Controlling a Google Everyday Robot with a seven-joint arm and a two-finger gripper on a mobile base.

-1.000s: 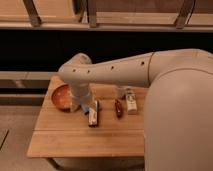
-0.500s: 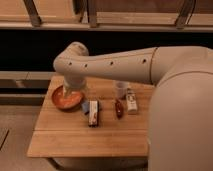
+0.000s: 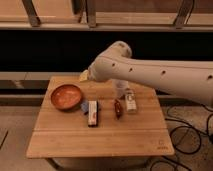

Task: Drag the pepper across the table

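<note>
The pepper (image 3: 118,107) is small and dark red. It lies on the light wooden table (image 3: 100,137), right of the middle. My pale arm (image 3: 150,72) reaches in from the right, above the back of the table. Its rounded end (image 3: 97,72) hangs over the back edge, up and left of the pepper and apart from it. My gripper's yellowish finger shows at the left of that end of the arm.
An orange bowl (image 3: 66,96) stands at the left. A white-and-red packet (image 3: 93,113) lies left of the pepper, with a small blue thing (image 3: 84,106) beside it. A small bottle (image 3: 130,100) and a clear cup (image 3: 120,89) stand just behind the pepper.
The arm has risen from the packet and bowl and swung up to the back of the table. The pepper, packet and bowl have not moved.
</note>
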